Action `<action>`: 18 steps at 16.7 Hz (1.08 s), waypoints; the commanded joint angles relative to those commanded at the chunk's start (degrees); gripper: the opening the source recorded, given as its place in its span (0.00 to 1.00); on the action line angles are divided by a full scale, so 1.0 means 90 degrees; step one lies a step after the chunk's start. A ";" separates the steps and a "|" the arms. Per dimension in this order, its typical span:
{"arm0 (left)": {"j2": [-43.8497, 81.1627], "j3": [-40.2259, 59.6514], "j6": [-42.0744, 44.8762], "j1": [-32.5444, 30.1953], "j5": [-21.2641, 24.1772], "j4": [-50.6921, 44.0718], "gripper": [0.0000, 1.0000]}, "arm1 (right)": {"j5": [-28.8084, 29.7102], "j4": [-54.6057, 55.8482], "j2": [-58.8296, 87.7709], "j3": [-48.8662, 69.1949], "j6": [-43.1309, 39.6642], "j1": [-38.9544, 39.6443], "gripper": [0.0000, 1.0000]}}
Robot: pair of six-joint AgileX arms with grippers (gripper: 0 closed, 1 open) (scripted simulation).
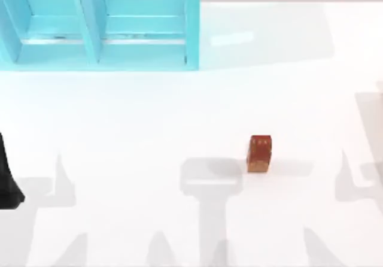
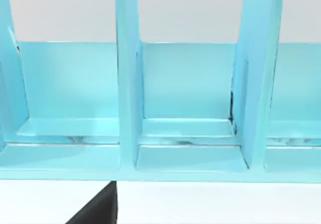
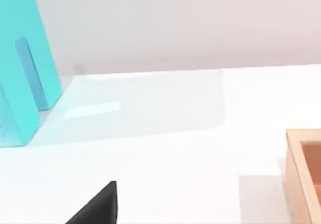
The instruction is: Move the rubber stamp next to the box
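Rubber stamp (image 1: 260,153): lower right of centre in top view, standing alone on the white counter (image 1: 149,117), tan end toward the bottom edge. Turquoise shelf (image 1: 102,24) with upright dividers fills the upper left, well apart from the stamp. Tan wooden box (image 3: 303,174) at the right wrist view's lower right edge. Pale grey wall behind. My left arm (image 1: 7,177) sits at the left edge; either pincer's opening: cannot tell.
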 joint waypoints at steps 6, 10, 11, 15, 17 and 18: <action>0.0000 0.0000 0.0000 0.0000 0.0000 0.0000 1.00 | 0.0060 -0.2202 0.3637 0.3187 0.1310 0.1497 1.00; 0.0000 0.0000 0.0000 0.0000 0.0000 0.0000 1.00 | 0.0109 -0.3922 0.6568 0.5490 0.2067 0.2274 1.00; 0.0000 0.0000 0.0000 0.0000 0.0000 0.0000 1.00 | 0.0116 -0.4335 0.7257 0.6030 0.2225 0.2414 1.00; 0.0000 0.0000 0.0000 0.0000 0.0000 0.0000 1.00 | 0.0100 -0.5793 0.9581 0.7949 0.2712 0.2756 1.00; 0.0000 0.0000 0.0000 0.0000 0.0000 0.0000 1.00 | 0.0069 -0.6359 1.0458 0.8763 0.2866 0.2812 1.00; 0.0000 0.0000 0.0000 0.0000 0.0000 0.0000 1.00 | 0.0050 -0.6593 1.0827 0.9122 0.2922 0.2818 1.00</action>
